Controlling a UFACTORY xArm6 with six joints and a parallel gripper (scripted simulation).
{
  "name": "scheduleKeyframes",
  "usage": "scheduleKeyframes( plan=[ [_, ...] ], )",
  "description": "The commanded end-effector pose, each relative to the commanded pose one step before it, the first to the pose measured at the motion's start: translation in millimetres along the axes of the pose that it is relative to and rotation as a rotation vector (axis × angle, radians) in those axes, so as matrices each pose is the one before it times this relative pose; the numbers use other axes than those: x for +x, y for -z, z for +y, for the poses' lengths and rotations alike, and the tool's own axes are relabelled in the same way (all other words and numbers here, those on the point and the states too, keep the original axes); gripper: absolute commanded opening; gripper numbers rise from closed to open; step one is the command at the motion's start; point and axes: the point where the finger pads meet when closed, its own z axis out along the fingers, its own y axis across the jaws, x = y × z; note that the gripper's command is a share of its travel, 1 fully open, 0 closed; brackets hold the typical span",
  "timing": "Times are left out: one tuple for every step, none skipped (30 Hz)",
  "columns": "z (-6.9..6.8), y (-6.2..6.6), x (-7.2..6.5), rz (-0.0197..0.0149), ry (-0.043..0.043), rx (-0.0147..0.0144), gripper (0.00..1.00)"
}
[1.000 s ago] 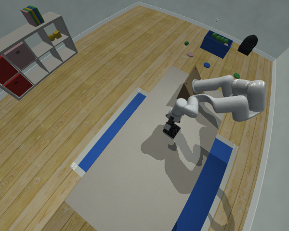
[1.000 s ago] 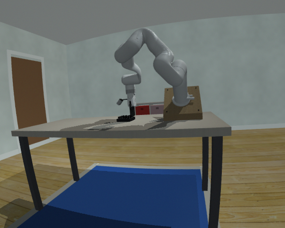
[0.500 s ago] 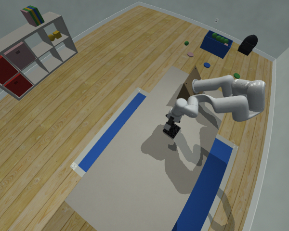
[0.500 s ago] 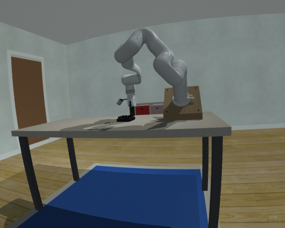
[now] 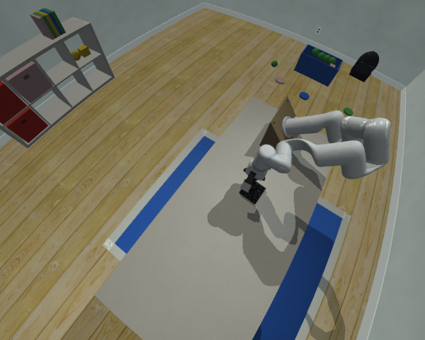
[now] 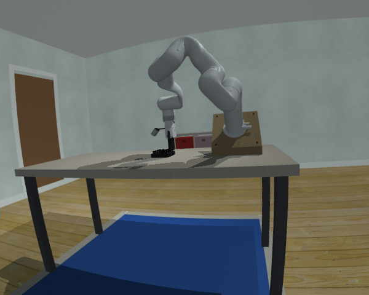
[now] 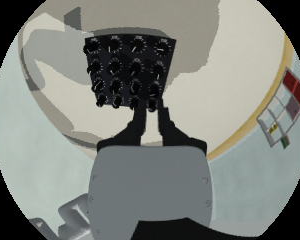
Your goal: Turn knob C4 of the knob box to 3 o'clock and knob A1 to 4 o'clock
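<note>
Pincer [image 5: 251, 181] [image 6: 171, 149] [image 7: 151, 106] fingers narrowly flank A1 [image 7: 152, 106], grip uncertain; A1 seemingly remains to finish; C4 [image 7: 94, 67] unreadable from here.

black knob box [image 5: 252, 192] [image 6: 162, 154] [image 7: 126, 70], sixteen knobs, standing flat on the grey table

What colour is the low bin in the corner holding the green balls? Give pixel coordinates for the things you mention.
Dark blue; the bin [image 5: 312, 70] shows best in the top view.

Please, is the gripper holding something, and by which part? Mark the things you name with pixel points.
It cannot be told: the gripper [image 5: 251, 180] [image 6: 171, 149] [image 7: 151, 106] is at a corner knob [image 7: 152, 107], but contact is unclear.
</note>
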Motion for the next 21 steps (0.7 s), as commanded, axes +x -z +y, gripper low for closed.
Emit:
scheduleKeyframes(
  plan=[
    [0.35, 1.01, 1.10, 0.00255, 0.00080, -0.00141, 0.19],
    [0.00, 0.00, 0.00, 0.00000, 0.00000, 0.00000, 0.19],
    [0.00, 0.00, 0.00, 0.00000, 0.00000, 0.00000, 0.19],
    [0.00, 0.00, 0.00, 0.00000, 0.00000, 0.00000, 0.19],
    [0.00, 0.00, 0.00, 0.00000, 0.00000, 0.00000, 0.19],
    [0.00, 0.00, 0.00, 0.00000, 0.00000, 0.00000, 0.19],
    [0.00, 0.00, 0.00, 0.00000, 0.00000, 0.00000, 0.08],
    [0.00, 0.00, 0.00, 0.00000, 0.00000, 0.00000, 0.08],
    [0.00, 0.00, 0.00, 0.00000, 0.00000, 0.00000, 0.08],
    [0.00, 0.00, 0.00, 0.00000, 0.00000, 0.00000, 0.08],
    [0.00, 0.00, 0.00, 0.00000, 0.00000, 0.00000, 0.08],
    [0.00, 0.00, 0.00, 0.00000, 0.00000, 0.00000, 0.08],
    [0.00, 0.00, 0.00, 0.00000, 0.00000, 0.00000, 0.08],
    [0.00, 0.00, 0.00, 0.00000, 0.00000, 0.00000, 0.08],
    [0.00, 0.00, 0.00, 0.00000, 0.00000, 0.00000, 0.08],
    [0.00, 0.00, 0.00, 0.00000, 0.00000, 0.00000, 0.08],
    [0.00, 0.00, 0.00, 0.00000, 0.00000, 0.00000, 0.08],
    [0.00, 0.00, 0.00, 0.00000, 0.00000, 0.00000, 0.08],
    [0.00, 0.00, 0.00, 0.00000, 0.00000, 0.00000, 0.08],
    [0.00, 0.00, 0.00, 0.00000, 0.00000, 0.00000, 0.08],
    [0.00, 0.00, 0.00, 0.00000, 0.00000, 0.00000, 0.08]
  ],
)
